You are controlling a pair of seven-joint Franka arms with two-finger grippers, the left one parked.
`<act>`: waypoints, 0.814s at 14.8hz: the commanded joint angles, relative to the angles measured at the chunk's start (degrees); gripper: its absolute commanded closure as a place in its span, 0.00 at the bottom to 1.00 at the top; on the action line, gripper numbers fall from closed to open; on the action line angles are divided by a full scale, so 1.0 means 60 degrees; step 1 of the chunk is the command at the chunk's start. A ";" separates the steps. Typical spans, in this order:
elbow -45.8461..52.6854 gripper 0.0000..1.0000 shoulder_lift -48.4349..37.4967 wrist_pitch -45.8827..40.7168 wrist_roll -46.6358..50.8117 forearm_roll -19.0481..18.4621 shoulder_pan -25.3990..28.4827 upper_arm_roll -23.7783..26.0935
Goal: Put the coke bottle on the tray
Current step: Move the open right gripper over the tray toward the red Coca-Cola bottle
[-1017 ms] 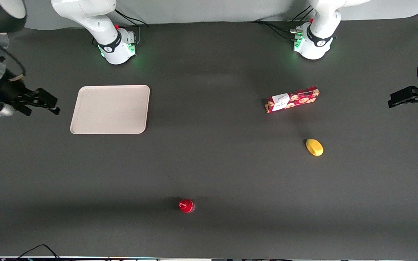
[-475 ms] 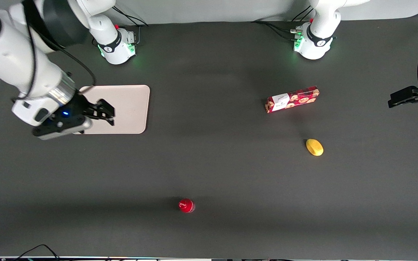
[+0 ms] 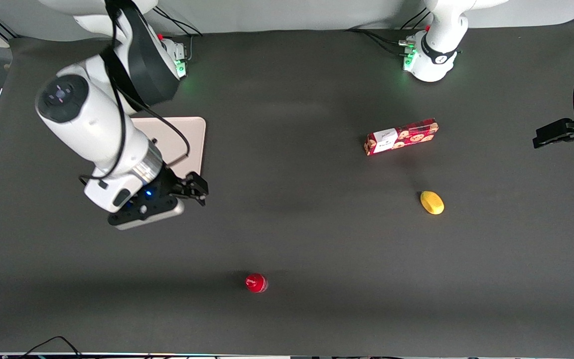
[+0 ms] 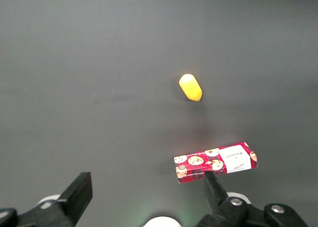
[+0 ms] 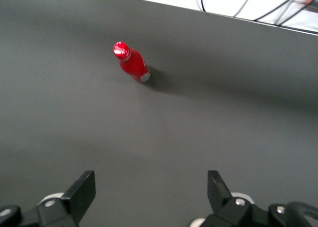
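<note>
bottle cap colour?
Red, like the bottle body; clearest in the right wrist view. The end effector, open, is apart from it.

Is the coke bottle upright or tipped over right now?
Upright: the coke bottle stands on its silvery base, cap up; the open gripper hangs apart from it.

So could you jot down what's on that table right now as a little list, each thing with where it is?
coke bottle: upright on the table, nearest the front camera, untouched
tray: flat on the table near the working arm's base, partly covered by the arm
gripper: open, holding nothing, just past the tray's nearer edge, well apart from the bottle
cookie box: lying toward the parked arm's end
yellow object: near the cookie box, closer to the front camera
task state: bottle not yet picked up
</note>
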 commanded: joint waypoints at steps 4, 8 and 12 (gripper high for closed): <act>0.1901 0.00 0.2230 0.0603 0.0840 0.0236 0.0574 -0.0266; 0.2591 0.00 0.3285 0.1758 0.0956 0.0221 0.0604 -0.0280; 0.2841 0.00 0.4048 0.2316 0.1014 0.0236 0.0765 -0.0720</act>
